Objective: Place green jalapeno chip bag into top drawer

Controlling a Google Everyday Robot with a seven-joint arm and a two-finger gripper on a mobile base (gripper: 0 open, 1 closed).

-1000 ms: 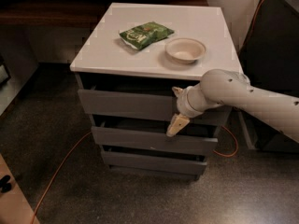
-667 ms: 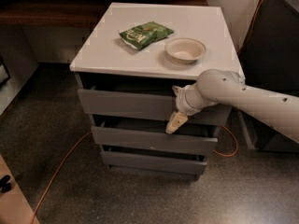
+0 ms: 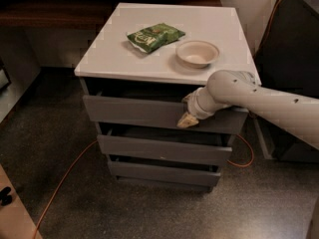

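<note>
A white cabinet top (image 3: pixel 112 54) carried a green jalapeno chip bag (image 3: pixel 155 36) lying flat near its middle and a beige bowl (image 3: pixel 197 53) (upright) at the bag's 4 o'clock, apart. The gripper (image 3: pixel 188 117) was at the bowl's 6 o'clock, before the top drawer (image 3: pixel 132 111).

1. I see a dark speckled floor (image 3: pixel 129 210) around the white-topped cabinet (image 3: pixel 114 59), with an orange cable (image 3: pixel 64 182) trailing off its front left.
2. Behind the cabinet runs a dark wooden ledge (image 3: pixel 55 15); a black unit (image 3: pixel 291 59) stands to its right.
3. The gripper (image 3: pixel 188 118) sits against the cabinet's upper front.
</note>
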